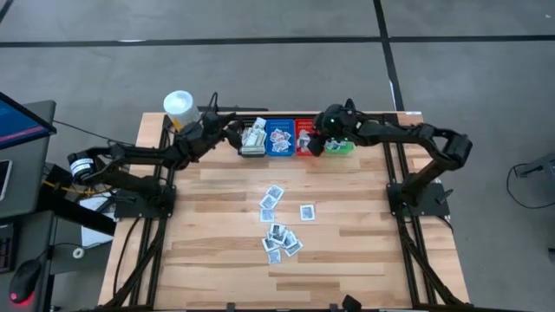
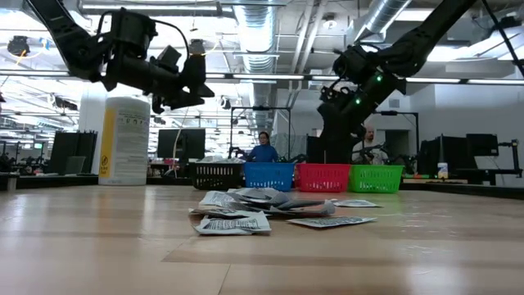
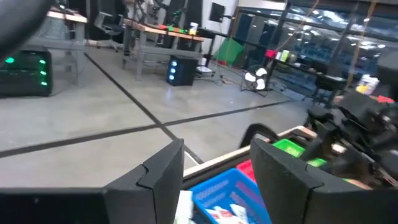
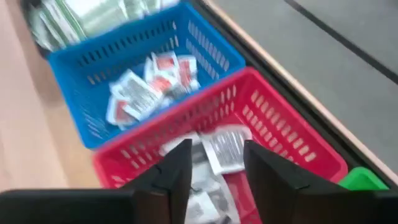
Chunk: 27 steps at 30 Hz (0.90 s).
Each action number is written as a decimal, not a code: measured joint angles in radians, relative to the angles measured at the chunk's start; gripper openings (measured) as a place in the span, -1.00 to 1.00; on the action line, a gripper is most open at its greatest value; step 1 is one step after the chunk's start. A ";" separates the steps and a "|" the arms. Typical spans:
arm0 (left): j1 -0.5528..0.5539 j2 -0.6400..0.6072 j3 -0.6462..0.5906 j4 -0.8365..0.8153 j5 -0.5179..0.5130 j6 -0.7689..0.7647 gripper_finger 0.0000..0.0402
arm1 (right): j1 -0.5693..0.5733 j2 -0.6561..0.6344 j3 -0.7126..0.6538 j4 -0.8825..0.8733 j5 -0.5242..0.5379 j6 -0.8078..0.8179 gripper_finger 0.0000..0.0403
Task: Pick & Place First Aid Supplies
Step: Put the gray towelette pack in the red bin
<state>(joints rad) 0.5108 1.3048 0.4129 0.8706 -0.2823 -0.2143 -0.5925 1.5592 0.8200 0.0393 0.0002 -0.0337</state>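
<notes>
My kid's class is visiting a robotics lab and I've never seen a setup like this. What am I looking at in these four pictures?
It is a robot with two dark arms at a wooden table, each ending in a two-finger gripper. One picture looks straight down, one looks level across the tabletop, and two come from cameras on the wrists.

At the far edge stand four small bins in a row: black bin, blue bin, red bin and green bin. Loose first aid packets lie mid-table, and a white tub stands at a corner.

The left gripper hovers open near the black and blue bins, holding nothing. The right gripper is over the red bin with its fingers apart; a packet lies in the bin beneath them.
</notes>
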 joint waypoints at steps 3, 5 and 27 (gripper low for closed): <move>-0.028 0.000 0.000 0.002 0.030 -0.009 -0.07 | 0.019 -0.034 0.000 -0.011 0.000 0.012 -0.26; -0.046 0.000 0.000 0.002 0.074 -0.009 -0.07 | 0.038 -0.059 0.000 -0.011 0.001 -0.006 -0.25; -0.121 0.000 0.000 -0.040 0.468 -0.004 -0.07 | 0.406 -0.109 0.000 -0.162 0.000 -0.029 -0.30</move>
<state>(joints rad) 0.3901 1.3045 0.4129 0.8304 0.1856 -0.2183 -0.1869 1.4502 0.8200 -0.1225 0.0002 -0.0624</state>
